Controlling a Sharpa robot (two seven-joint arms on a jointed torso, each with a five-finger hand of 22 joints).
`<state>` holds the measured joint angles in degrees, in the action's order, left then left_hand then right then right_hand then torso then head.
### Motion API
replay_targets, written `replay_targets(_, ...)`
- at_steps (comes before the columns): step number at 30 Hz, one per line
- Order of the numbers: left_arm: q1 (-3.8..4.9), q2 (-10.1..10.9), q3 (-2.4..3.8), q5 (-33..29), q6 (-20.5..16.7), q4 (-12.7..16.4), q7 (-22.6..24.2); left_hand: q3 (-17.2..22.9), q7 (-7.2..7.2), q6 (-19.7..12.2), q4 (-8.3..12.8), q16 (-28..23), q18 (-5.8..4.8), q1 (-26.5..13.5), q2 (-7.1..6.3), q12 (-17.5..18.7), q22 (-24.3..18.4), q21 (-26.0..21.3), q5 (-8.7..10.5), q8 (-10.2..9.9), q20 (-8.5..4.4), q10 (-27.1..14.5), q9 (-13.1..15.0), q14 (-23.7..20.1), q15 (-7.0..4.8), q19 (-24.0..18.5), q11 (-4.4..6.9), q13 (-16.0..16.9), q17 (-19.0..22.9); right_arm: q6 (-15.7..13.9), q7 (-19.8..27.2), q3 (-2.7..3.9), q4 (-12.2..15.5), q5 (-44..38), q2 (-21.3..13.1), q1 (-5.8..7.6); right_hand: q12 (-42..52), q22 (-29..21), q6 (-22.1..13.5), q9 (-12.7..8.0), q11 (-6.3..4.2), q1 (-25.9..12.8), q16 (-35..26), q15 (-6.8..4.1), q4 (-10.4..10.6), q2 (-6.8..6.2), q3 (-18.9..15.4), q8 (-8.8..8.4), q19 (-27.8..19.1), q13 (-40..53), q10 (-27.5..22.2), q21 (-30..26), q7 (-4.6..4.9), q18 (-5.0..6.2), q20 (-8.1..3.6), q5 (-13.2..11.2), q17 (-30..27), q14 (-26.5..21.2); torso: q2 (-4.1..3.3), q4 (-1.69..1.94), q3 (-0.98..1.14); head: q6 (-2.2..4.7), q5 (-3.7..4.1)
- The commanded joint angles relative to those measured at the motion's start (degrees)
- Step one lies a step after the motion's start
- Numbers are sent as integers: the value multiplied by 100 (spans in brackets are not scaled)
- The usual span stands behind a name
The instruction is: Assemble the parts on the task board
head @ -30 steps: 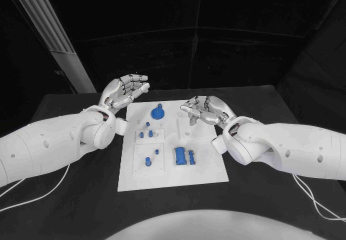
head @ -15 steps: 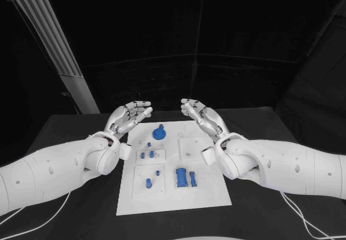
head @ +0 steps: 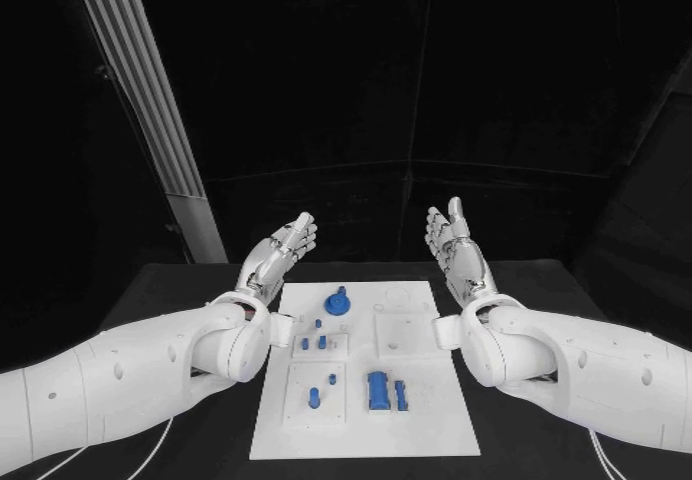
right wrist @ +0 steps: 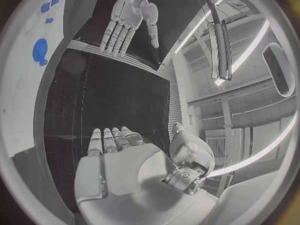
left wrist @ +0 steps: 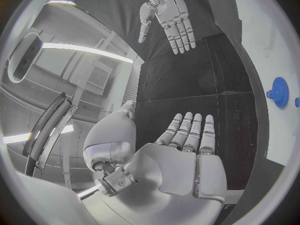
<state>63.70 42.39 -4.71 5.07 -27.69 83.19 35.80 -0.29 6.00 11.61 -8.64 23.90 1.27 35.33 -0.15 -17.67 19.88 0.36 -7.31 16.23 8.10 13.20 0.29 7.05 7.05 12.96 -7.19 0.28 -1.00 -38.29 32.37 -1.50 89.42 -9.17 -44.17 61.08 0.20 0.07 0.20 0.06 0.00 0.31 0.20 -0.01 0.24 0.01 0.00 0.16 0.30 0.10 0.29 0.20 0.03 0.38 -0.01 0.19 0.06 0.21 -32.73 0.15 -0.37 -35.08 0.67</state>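
The white task board (head: 433,420) lies in the middle of the black table. A blue gear-like part (head: 338,302) stands near its far end, also seen as the gear (left wrist: 279,91) and the gear (right wrist: 40,51). Small blue pegs (head: 312,343) sit left of centre, and a larger blue block (head: 378,388) with a slim piece beside it lies nearer me. My left hand (head: 281,252) is raised above the board's far left corner, flat, fingers straight, holding nothing. My right hand (head: 453,244) is raised opposite it, palm facing the left hand, fingers straight, nothing in it.
The black table (head: 173,290) extends on both sides of the board. A pale ribbed column (head: 159,130) rises behind the table at the left. Both white forearms flank the board along its long sides.
Both hands have lifted off the board's far end and straightened their fingers, palms now facing each other. The camera has tilted, so the whole picture has shifted.
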Motion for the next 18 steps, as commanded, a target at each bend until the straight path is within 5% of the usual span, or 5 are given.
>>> replay_targets(1,-135,91,159,-340,-1060,284,-389,29,-188,-369,277,-763,-127,-1126,15,564,-635,-36,233,-518,-254,-426,-29,-226,-226,-418,227,-28,100,-498,-216,82,40,767,-31,-54,-20,-7,-20,-6,0,-31,-20,1,-24,-1,0,-16,-30,-10,-29,-20,-3,-38,1,-19,-6,-21,155,-15,37,70,-67)
replay_targets(5,-274,180,358,-446,-1431,534,-524,29,-600,-497,359,-1003,-127,-1484,15,744,-836,-36,307,-682,-338,-554,-29,-297,-298,-546,304,-28,100,-579,-256,147,53,910,-51,-90,-20,-7,-20,-6,0,-31,-20,1,-24,-1,0,-16,-30,-10,-29,-20,-3,-38,1,-19,-6,-21,155,-15,37,70,-67)
replay_targets(6,-299,195,393,-465,-1497,578,-548,29,-600,-530,381,-1061,-127,-1569,15,786,-884,-36,325,-722,-359,-579,-29,-705,-705,-578,719,-28,100,-583,-258,150,54,917,-52,-92,-20,-7,-20,-6,0,-31,-20,1,-24,-1,0,-16,-30,-10,-29,-20,-3,-38,1,-19,-6,-21,155,-15,37,70,-67)
replay_targets(8,-340,221,451,-496,-1605,651,-587,29,-600,-587,422,-1183,-127,-1746,15,874,-983,-36,731,-801,-810,-659,-29,-705,-705,-630,719,-28,100,-583,-258,150,54,917,-52,-92,-20,-7,-20,-6,0,-31,-20,1,-24,-1,0,-16,-30,-10,-29,-20,-3,-38,1,-19,-6,-21,155,-15,37,70,-67)
replay_targets(18,-354,230,471,-507,-1643,676,-601,29,-600,-1161,864,-1600,-127,-2360,15,1180,-1330,-36,731,-1083,-810,-884,-29,-705,-705,-883,719,-28,100,-583,-258,150,54,917,-52,-92,-20,-7,-20,-6,0,-31,-20,1,-24,-1,0,-16,-30,-10,-29,-20,-3,-38,1,-19,-6,-21,155,-15,37,70,-67)
